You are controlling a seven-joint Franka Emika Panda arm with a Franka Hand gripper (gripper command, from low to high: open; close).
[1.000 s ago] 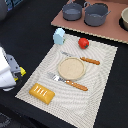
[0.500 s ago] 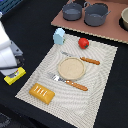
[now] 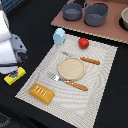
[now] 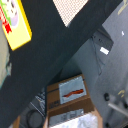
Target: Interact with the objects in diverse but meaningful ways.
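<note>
Yellow box (image 3: 15, 75) is lying on the black tabletop (image 3: 30, 22) just off the woven placemat (image 3: 102, 80), under the arm; the end effector's state cannot be told. Descending blind would risk shoving the box off the tabletop edge.

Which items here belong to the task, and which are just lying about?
Task items: tomato, carton, orange bread slab, yellow box.
Lying about: two grey pots, fork, knife, plate, placemat, cardboard box.

One tomato (image 3: 83, 43), one carton (image 3: 59, 35), one bread slab (image 3: 42, 92), one yellow box (image 3: 14, 75), two grey pots (image 3: 96, 13), one plate (image 3: 72, 68), one fork (image 3: 68, 82), one knife (image 3: 83, 58).
</note>
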